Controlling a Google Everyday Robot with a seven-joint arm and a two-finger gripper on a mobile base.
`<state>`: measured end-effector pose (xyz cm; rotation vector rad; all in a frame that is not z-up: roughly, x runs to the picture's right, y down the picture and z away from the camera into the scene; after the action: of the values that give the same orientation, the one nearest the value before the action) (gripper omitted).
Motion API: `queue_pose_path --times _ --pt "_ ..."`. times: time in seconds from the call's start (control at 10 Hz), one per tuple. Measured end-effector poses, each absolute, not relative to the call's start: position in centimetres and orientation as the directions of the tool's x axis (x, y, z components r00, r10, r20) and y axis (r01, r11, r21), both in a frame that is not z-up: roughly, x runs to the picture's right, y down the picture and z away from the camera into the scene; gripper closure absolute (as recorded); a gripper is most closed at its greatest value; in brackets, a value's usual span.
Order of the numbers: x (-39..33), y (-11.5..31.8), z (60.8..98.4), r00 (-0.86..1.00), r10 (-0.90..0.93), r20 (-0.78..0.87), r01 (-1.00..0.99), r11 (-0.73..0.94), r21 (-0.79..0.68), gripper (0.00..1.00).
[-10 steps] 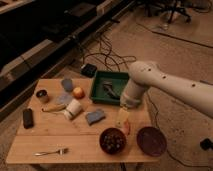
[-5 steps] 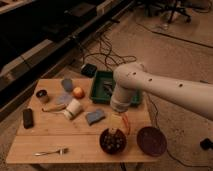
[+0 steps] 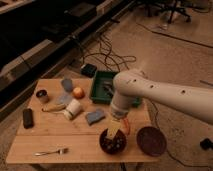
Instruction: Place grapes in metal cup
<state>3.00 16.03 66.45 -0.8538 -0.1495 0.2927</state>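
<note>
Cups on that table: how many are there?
2. The metal cup stands upright near the table's left edge; the white paper cup lies tipped near the middle. The claw hovers over the grapes. The arm could hide another.

The single white arm (image 3: 170, 97) enters from the right edge of the view and runs leftward as one thick, smooth link, sloping slightly upward toward the middle. It ends in a rounded joint housing (image 3: 129, 84) (the bulkiest part visible), where the limb bends sharply downward. Below that bend a short cylindrical wrist (image 3: 120, 106) points almost straight down. The gripper (image 3: 118, 131) hangs directly under the wrist, low in the middle of the view, aimed downward. Its two fingers (image 3: 114, 130) stand apart, one pale tan and the other more orange, with nothing between them. The mobile base is out of view.
</note>
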Motion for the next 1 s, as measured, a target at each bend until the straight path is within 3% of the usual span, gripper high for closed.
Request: queue_pose_path --times 1.0 --pt "3.1 20.4 68.0 0.941 0.335 -0.052 -0.241 0.551 -0.799 0.2"
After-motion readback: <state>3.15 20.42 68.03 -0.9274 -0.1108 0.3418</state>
